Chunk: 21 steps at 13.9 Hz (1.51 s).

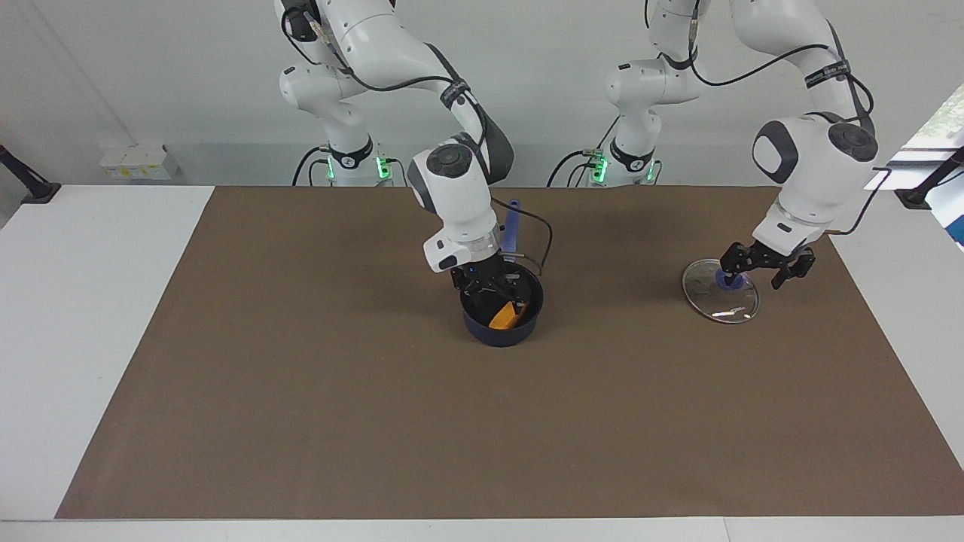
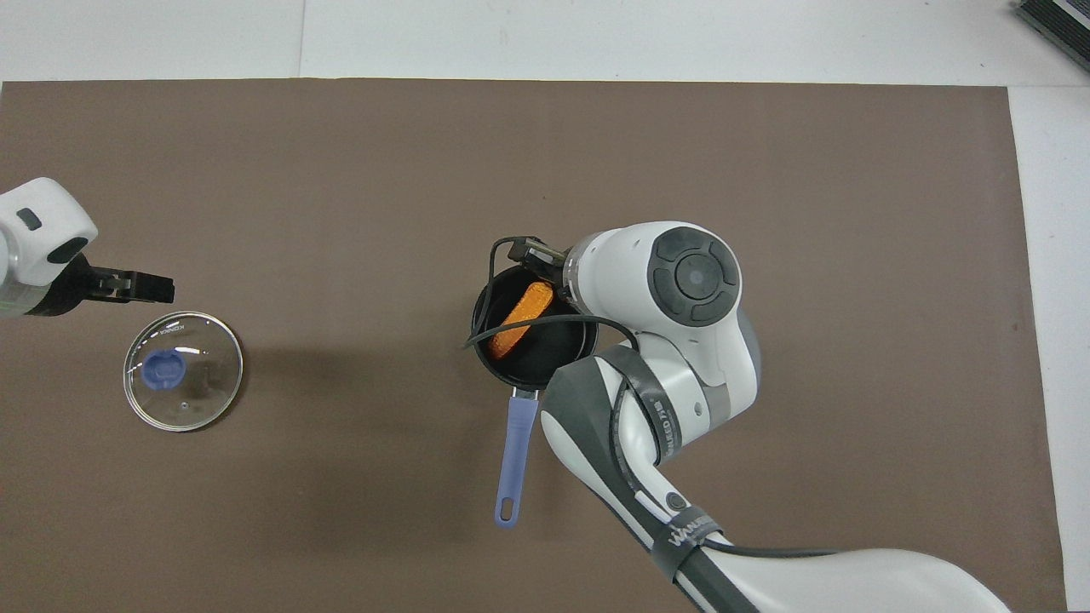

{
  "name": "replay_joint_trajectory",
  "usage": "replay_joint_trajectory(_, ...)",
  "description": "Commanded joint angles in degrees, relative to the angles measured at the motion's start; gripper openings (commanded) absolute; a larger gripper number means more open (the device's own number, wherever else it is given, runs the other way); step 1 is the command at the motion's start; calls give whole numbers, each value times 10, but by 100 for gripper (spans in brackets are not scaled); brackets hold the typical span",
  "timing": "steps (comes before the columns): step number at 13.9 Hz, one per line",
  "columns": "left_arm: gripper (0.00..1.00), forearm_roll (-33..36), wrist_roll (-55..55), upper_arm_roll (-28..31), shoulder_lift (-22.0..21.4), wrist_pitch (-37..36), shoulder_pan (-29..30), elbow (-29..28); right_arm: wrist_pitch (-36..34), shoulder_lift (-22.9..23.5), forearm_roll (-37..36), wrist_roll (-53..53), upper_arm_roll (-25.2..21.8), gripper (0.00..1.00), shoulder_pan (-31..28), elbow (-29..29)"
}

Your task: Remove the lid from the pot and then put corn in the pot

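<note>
I see the corn (image 1: 506, 317) inside the pot (image 1: 482, 331) at mid-table, handle toward the robots. Right gripper (image 1: 493, 290) sits low in the pot's mouth; can't tell its finger state. Lid (image 1: 721, 291) lies flat on the mat toward the left arm's end. Left gripper (image 1: 761, 269) is just above it, fingers spread wide, holding nothing.

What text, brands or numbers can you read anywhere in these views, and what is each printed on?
"KONKA" (as best it reads): printed on the glass of the lid, beside its knob.
Lettering on the right arm's grey straps: too blurred to read.
Lettering on the left arm's strap: too small to read.
Nothing readable on the pot or the corn.
</note>
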Motion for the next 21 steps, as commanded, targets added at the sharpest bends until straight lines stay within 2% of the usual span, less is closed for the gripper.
replay_joint_trajectory(1,100,-1,-9,5,9,-67,-9,63,-63,-55,-2,-41,3,100,-37,-9)
replay_joint_trajectory(5,100,-6,-15,1,2,-157,-9,130,-149,-114,-7,-115,0,100,-103,-11)
replay_joint_trajectory(7,100,-6,-37,1,0,-208,-9,170,-193,-147,-34,-145,1,100,-144,-14)
replay_joint_trajectory(10,100,-6,-40,-7,-3,-278,-9,217,-225,-175,-50,-241,0,100,-204,-13)
replay_joint_trajectory(15,100,-6,-54,-14,-18,-277,-13,195,-288,-188,-53,-402,-7,100,-287,12)
replay_joint_trajectory(21,100,-6,-54,-14,-17,-276,-17,189,-388,-164,-108,-420,-4,100,-297,117)
